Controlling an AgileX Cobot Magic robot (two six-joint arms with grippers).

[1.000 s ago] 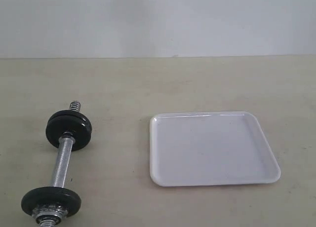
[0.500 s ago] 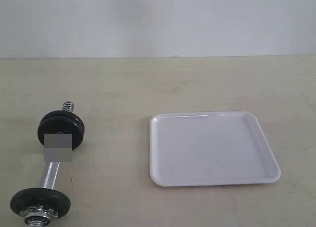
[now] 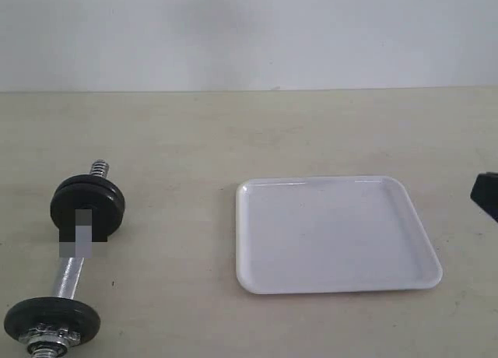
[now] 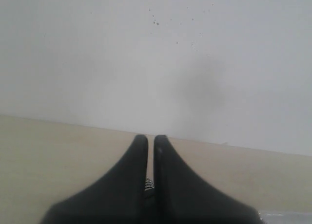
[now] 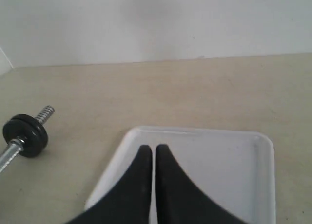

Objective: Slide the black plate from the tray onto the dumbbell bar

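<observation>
Tray (image 3: 337, 233) apart from dumbbell bar (image 3: 68, 274) | left gripper (image 4: 150, 139), right gripper (image 5: 154, 149) closed

The left gripper (image 4: 150, 139) has its two black fingers (image 4: 124, 185) drawn together, with only a thin slit parting the tips. The right gripper (image 5: 154, 148) looks the same — fingers pressed nearly flat to one another. In the exterior view just a dark corner of the right arm (image 3: 486, 196) shows, at the right edge.
</observation>
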